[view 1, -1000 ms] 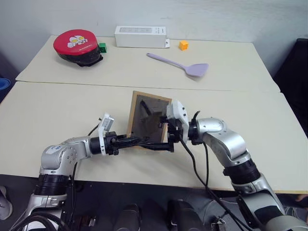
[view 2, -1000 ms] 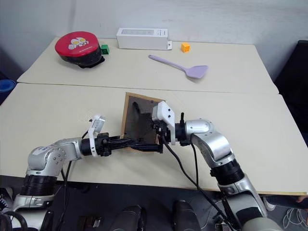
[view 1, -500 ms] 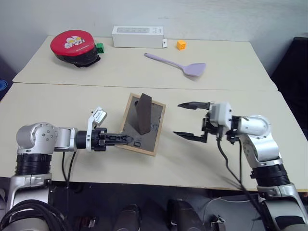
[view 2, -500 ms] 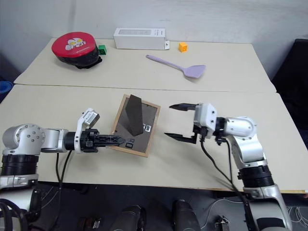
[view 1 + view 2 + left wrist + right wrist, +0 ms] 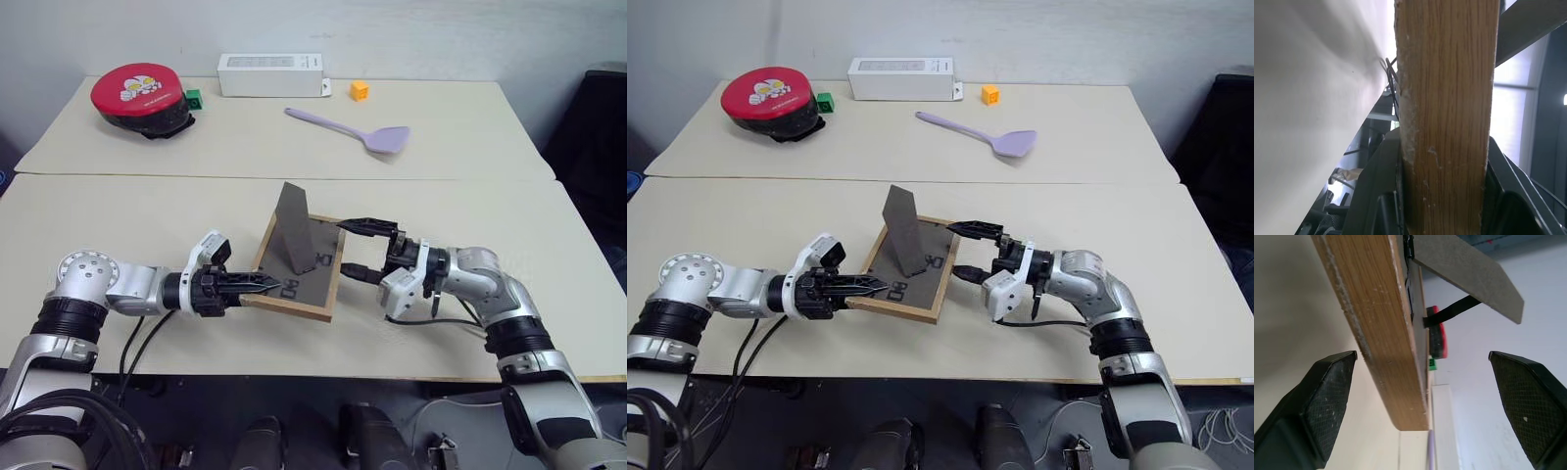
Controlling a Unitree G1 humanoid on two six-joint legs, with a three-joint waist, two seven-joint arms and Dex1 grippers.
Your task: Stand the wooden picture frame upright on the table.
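Observation:
The wooden picture frame [image 5: 312, 284] is held picture-side down above the table [image 5: 147, 215], its dark back panel up and its fold-out stand [image 5: 292, 233] sticking upward. My left gripper [image 5: 263, 286] is shut on the frame's near-left edge; in the left wrist view that light-wood edge [image 5: 1447, 98] sits clamped between the black fingers [image 5: 1371, 200]. My right gripper [image 5: 359, 251] is open and straddles the frame's right edge without touching it. The right wrist view shows that edge [image 5: 1376, 328] between the spread fingertips [image 5: 1327, 391].
On the far slab sit a red round lidded container [image 5: 137, 98], a green block [image 5: 194, 98], a white rectangular box [image 5: 271, 75], an orange cube [image 5: 360, 91] and a purple spatula [image 5: 353, 129]. The seam [image 5: 441, 179] between the slabs runs just behind the frame.
The frame went from nearly upright between both grippers to being held back-up. My right gripper let go, swung out to the right, then came back to the frame's right edge.

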